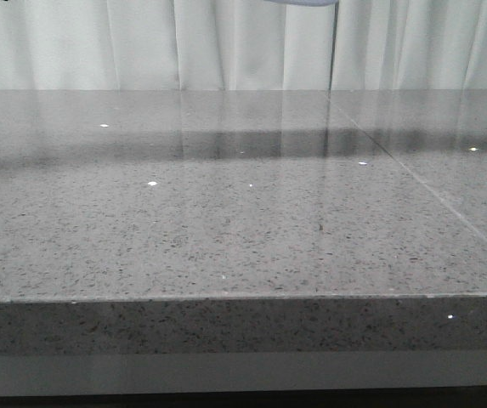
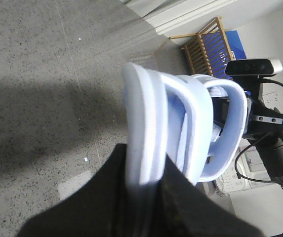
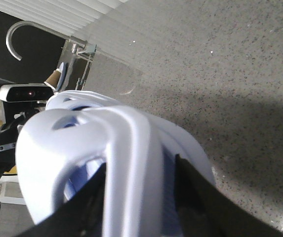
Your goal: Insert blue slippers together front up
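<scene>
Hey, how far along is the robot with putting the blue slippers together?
Done: the blue slippers already look nested one inside the other and lifted off the table, which shows nothing on it in the front view. In hand: both tools, left and right, are clamped on the pair. Left: whether the fronts point up can't be told, and the pair hasn't been set down.

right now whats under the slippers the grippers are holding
Only bare speckled grey table shows below the blue slippers, held aloft by the left gripper and right gripper. The part of the table directly beneath them is hidden by the slippers themselves.
</scene>
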Controlling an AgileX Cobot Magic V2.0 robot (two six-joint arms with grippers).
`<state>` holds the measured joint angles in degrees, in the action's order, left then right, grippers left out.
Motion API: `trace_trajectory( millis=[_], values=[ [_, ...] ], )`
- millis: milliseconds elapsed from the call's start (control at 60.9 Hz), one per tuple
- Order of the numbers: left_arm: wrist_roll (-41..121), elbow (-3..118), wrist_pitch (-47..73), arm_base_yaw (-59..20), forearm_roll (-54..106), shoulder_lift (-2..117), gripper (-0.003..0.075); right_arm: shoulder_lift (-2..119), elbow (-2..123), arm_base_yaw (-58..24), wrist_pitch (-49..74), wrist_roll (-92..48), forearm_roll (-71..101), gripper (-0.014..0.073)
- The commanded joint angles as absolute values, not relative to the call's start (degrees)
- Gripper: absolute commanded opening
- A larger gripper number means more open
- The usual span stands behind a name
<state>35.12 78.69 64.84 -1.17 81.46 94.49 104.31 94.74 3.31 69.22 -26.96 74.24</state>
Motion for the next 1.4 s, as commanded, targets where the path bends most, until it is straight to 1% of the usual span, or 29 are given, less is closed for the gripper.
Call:
trace_trajectory(
  millis=[0, 66, 115, 608, 756, 936, 1084, 1380],
  values=[
    [34.9, 80.3, 67.2, -1.8, 85.9, 92.1, -0.0019, 100.8, 96.9, 3.9, 73.4, -26.9, 76.7, 0.0428],
    [34.9, 80.3, 67.2, -1.8, 85.8, 92.1, -0.0019, 100.6, 96.9, 3.9, 73.4, -26.9, 76.5, 0.0467],
    [34.9, 80.3, 67.0, -1.8, 85.7, 92.1, -0.0019, 100.6, 96.9, 3.9, 73.4, -26.9, 76.5, 0.0477],
    [34.9, 80.3, 61.0, -1.8, 79.6, 92.1, -0.0019, 100.6, 96.9, 4.0, 73.5, -24.8, 69.0, 0.0477],
    [34.9, 80.3, 59.6, -1.8, 78.9, 92.1, -0.0019, 100.6, 96.9, 5.7, 74.4, -24.3, 68.6, 0.0477],
    [34.9, 80.3, 59.2, -1.8, 78.2, 92.2, -0.0019, 100.6, 96.9, 9.8, 76.2, -24.3, 68.5, 0.0477],
    [34.9, 80.3, 59.2, -1.8, 77.6, 92.2, -0.0019, 99.7, 96.9, 12.3, 76.2, -24.3, 65.5, 0.0475],
    [32.8, 78.1, 58.3, -1.8, 74.6, 92.9, -0.0019, 95.4, 96.9, 12.7, 72.5, -24.3, 55.2, 0.0475]
  ],
)
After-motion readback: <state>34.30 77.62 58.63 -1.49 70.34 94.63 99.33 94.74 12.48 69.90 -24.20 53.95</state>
